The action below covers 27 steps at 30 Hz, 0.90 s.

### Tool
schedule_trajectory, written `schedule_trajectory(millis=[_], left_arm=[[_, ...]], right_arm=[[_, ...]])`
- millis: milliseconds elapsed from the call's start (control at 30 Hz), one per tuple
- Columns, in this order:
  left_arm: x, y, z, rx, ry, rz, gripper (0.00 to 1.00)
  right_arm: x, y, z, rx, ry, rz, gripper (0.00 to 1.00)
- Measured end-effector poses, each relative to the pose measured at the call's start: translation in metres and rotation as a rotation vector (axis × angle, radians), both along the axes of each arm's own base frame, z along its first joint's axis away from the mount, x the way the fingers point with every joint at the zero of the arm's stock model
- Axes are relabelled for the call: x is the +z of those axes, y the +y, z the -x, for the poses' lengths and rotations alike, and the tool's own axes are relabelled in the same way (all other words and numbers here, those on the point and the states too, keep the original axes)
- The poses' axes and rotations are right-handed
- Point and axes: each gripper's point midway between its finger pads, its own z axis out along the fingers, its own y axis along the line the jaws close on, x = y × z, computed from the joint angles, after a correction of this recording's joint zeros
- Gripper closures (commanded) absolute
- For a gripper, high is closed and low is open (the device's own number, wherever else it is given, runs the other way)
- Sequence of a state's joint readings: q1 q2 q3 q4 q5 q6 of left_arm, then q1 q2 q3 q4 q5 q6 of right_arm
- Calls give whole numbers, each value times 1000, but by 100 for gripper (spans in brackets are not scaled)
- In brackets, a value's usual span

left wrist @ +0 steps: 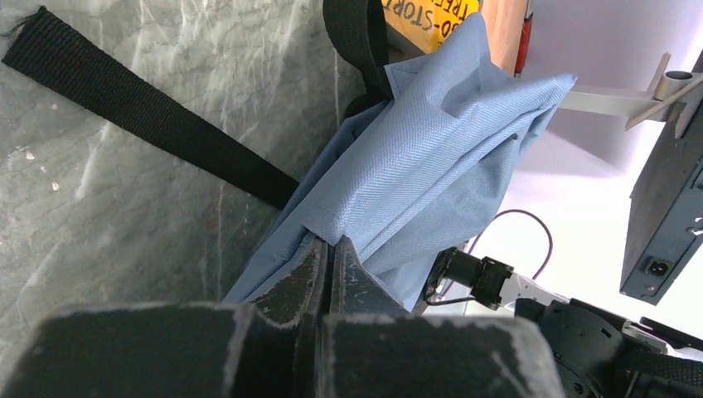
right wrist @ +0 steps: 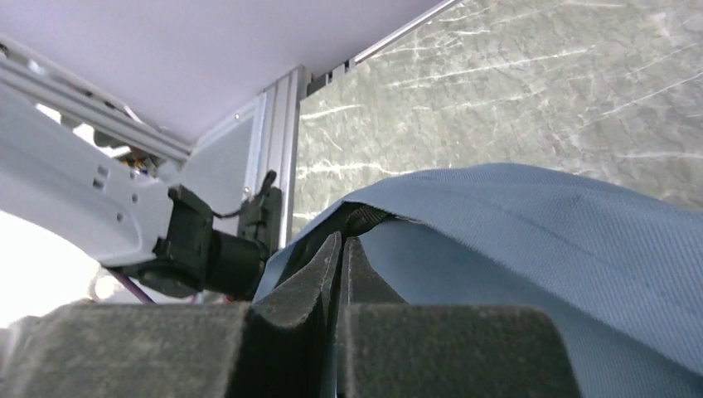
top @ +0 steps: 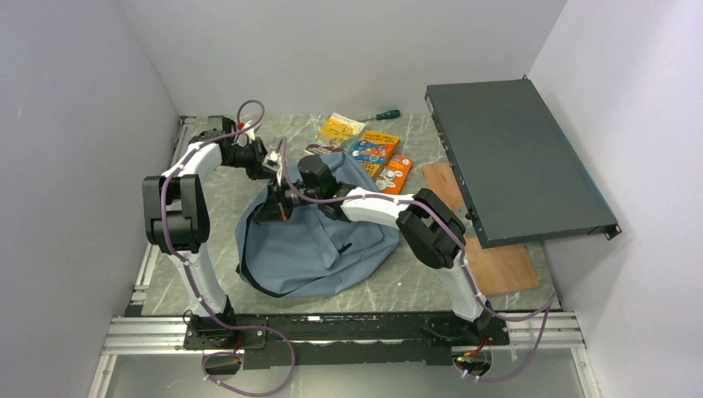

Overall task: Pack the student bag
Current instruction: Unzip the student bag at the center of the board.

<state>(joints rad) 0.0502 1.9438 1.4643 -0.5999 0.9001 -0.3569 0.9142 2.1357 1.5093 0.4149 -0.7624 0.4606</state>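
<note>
The student bag (top: 323,245) lies slumped in the middle of the surface (top: 390,278), a grey slab with pale marble-like veins. The bag is soft, finely woven grey-blue cloth, rounded and wrinkled, with a dark-edged opening along its left and near side.

Both arms rise from the near edge and bend inward over the bag. The right arm reaches left across it, elbow high. Its right end effector (right wrist: 342,240) is clenched on the seamed lip of the opening, the dark pads pressed together with the cloth between them. The left arm stands tall on the left side and folds back toward the middle. Its left end effector (left wrist: 332,242) is clamped on a bunched fold of the same blue cloth. A flat black webbing strap (left wrist: 149,124) with a frayed end trails over the stone beside it.

Past the bag, near the far edge, sit bright orange booklets (top: 379,151), a yellow packet (top: 340,127) and a green-handled screwdriver (top: 385,114). One cover shows cut-off lettering in which "STOR" can be made out. At the right, a flat dark grey metal box (top: 514,157) tilts above a brown board (top: 501,265).
</note>
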Motion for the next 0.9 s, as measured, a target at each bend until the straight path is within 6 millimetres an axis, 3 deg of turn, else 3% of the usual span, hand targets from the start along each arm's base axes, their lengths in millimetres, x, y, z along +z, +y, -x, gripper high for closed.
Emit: schedule_trajectory(millis=[167, 400, 900], left_arm=[[1, 0, -2, 0, -12, 4, 100], [0, 1, -2, 0, -11, -5, 100], [-1, 1, -1, -6, -18, -9, 100]], right_arm=[[-9, 15, -9, -21, 106, 22, 95], [-27, 14, -17, -92, 166, 82, 86], [-20, 20, -32, -102, 136, 79, 68]])
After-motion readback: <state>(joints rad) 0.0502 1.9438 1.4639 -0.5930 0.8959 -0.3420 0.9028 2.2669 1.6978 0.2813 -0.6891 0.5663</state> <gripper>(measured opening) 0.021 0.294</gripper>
